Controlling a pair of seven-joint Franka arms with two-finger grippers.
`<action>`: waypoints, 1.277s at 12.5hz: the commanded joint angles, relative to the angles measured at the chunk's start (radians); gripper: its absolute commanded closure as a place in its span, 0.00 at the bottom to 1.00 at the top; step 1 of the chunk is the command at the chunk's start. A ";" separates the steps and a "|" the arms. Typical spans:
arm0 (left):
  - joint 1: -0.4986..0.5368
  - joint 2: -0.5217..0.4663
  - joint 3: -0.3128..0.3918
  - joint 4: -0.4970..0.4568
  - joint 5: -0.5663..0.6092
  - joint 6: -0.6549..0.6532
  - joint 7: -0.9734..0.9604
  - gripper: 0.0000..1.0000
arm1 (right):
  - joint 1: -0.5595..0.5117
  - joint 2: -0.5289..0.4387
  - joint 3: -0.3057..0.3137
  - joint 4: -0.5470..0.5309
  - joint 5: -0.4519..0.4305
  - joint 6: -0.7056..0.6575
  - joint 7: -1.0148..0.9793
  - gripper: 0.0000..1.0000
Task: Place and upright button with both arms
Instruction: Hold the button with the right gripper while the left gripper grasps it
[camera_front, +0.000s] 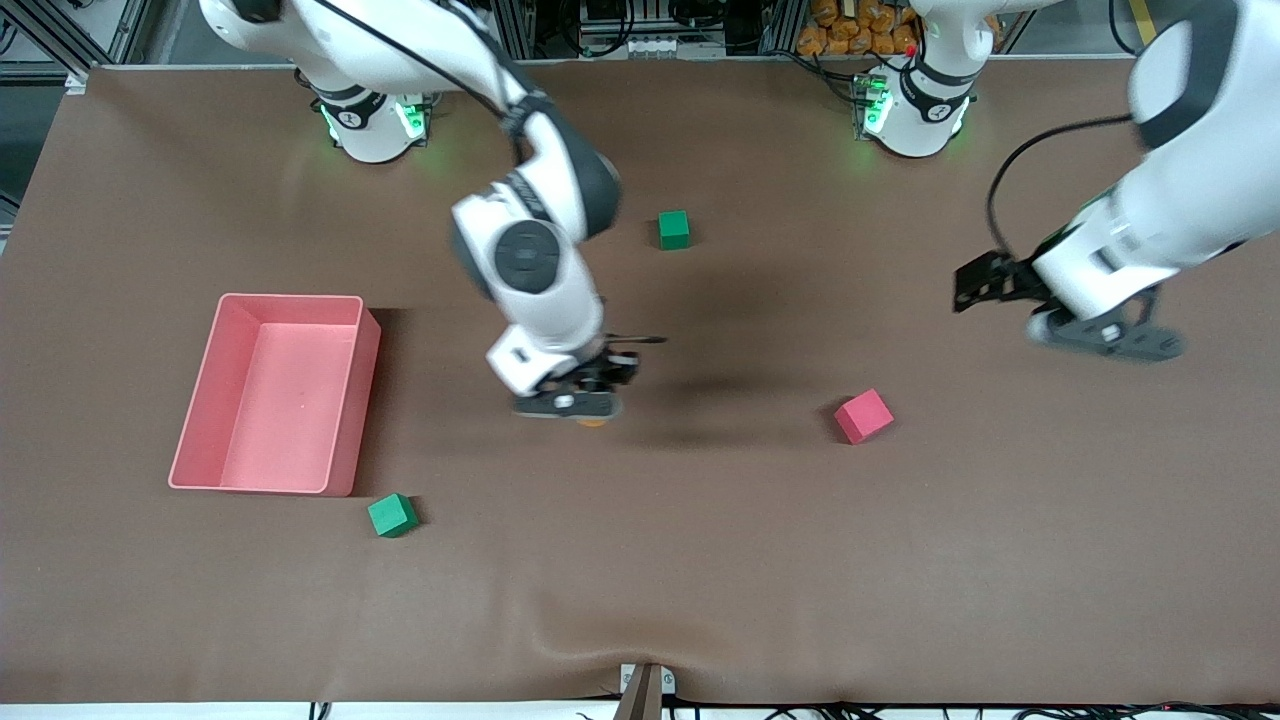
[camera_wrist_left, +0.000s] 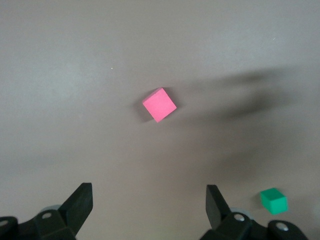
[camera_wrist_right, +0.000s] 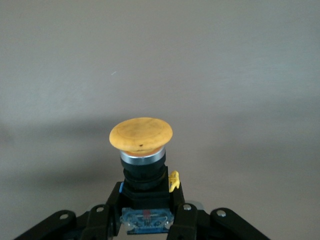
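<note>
Right wrist view: right pincer (camera_wrist_right: 146, 220) clamped on the button (camera_wrist_right: 142, 150) by its black body, orange cap pointing away, high over desk (camera_front: 700, 560). Rigid, light, top-heavy; grip body, not cap. Left pincer (camera_wrist_left: 149, 205) moves, fingers apart, above red cube (camera_wrist_left: 159, 104).

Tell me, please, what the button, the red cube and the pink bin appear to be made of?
The button, held in the right gripper: apparently matte orange plastic cap, scuffed, over a shiny metal-looking ring and black plastic body. The red cube: probably foam, given its matte faces and soft edges. The pink bin: likely moulded plastic, with smooth, thin, slightly glossy walls.
</note>
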 joint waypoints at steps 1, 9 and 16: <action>-0.087 0.078 -0.007 0.015 0.088 0.041 -0.006 0.00 | 0.078 0.102 -0.018 0.072 -0.095 0.046 0.016 1.00; -0.167 0.236 -0.009 0.007 0.090 0.172 -0.009 0.00 | 0.187 0.252 -0.019 0.075 -0.154 0.187 0.118 0.90; -0.213 0.315 -0.009 0.010 0.082 0.195 -0.053 0.00 | 0.168 0.165 -0.037 0.067 -0.175 0.111 0.129 0.00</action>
